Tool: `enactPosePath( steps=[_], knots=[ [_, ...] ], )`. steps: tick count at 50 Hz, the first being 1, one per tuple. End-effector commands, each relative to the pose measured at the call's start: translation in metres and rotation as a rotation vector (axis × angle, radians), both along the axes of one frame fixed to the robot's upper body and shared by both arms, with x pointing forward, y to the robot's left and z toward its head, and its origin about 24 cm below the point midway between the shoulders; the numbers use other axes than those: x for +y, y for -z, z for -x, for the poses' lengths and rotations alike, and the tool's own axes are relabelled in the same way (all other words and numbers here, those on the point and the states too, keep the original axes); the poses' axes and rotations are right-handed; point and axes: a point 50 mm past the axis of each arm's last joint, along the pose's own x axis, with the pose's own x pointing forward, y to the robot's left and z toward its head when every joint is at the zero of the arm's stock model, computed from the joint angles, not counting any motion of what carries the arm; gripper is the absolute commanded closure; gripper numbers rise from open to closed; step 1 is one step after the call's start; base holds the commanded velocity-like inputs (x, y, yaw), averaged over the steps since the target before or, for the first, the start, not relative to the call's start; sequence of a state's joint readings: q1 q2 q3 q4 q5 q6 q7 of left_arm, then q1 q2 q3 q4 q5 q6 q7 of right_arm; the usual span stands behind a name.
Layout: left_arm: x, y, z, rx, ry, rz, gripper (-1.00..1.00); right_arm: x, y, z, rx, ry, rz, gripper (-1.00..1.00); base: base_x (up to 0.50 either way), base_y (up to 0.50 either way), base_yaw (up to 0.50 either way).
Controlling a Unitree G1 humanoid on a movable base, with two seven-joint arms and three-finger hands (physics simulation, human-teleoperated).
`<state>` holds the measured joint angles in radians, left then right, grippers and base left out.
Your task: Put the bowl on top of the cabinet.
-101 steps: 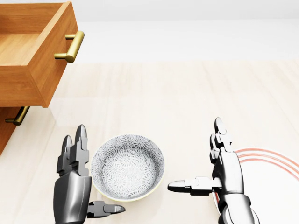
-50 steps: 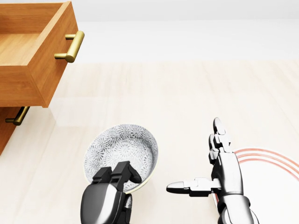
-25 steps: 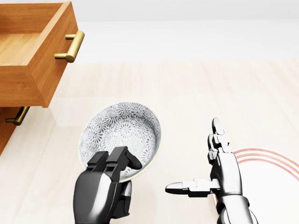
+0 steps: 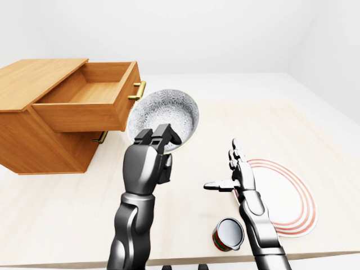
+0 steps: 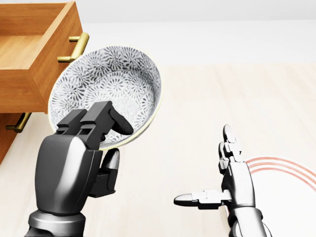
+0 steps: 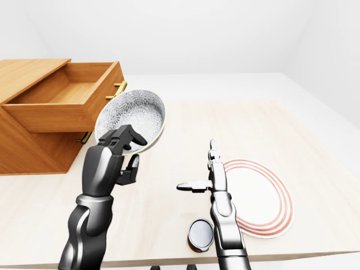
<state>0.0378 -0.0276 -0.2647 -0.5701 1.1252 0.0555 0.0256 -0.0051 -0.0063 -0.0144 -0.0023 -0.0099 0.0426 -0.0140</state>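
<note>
The bowl [image 5: 111, 86], white with a grey floral pattern inside, hangs tilted in the air above the table, its opening turned toward the camera. My left hand [image 5: 106, 136] is shut on its lower rim, fingers [image 5: 103, 118] curled over the inside and thumb under it. The bowl is level with the open top drawer [image 4: 93, 95] of the wooden cabinet [image 4: 34, 76], just right of the drawer's brass handle [image 5: 75, 47]. My right hand [image 5: 210, 173] stays low over the table at the right with straight fingers, open and holding nothing.
A white plate with red rings [image 4: 284, 194] lies on the table right of my right hand. A small red and green cup [image 4: 228, 233] stands near the table's bottom edge. The cabinet's lower drawer handle [image 5: 19, 123] shows at the left.
My left hand closed on the bowl's rim and lifted it from the table up and left, toward the open drawer, tilting it. The right hand has hardly moved.
</note>
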Motion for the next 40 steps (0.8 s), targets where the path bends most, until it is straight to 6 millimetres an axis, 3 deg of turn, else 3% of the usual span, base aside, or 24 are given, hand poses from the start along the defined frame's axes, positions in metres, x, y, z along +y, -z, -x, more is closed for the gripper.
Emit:
enactPosePath(
  steps=[1,2,7,21,40],
  knots=[
    [0.009,-0.057,0.011,-0.126,0.019,-0.007,0.98,0.001,0.000,0.000,-0.001,-0.004,0.001,-1.00,0.00,0.00,0.00],
    [0.012,-0.070,0.011,-0.161,0.024,-0.022,0.98,0.001,0.000,0.000,-0.001,-0.004,0.002,-1.00,0.00,0.00,0.00],
    [0.021,-0.097,0.008,-0.243,0.014,-0.059,0.98,0.000,-0.002,0.002,-0.007,-0.001,0.000,-1.00,0.00,0.00,0.00],
    [0.051,-0.157,0.003,-0.425,-0.062,-0.214,0.98,0.004,0.002,0.003,0.001,-0.013,0.005,-1.00,0.00,0.00,0.00],
    [0.135,-0.189,-0.021,-0.455,-0.229,-0.151,0.98,0.005,-0.002,0.004,-0.005,-0.014,0.006,-1.00,0.00,0.00,0.00]
  ],
)
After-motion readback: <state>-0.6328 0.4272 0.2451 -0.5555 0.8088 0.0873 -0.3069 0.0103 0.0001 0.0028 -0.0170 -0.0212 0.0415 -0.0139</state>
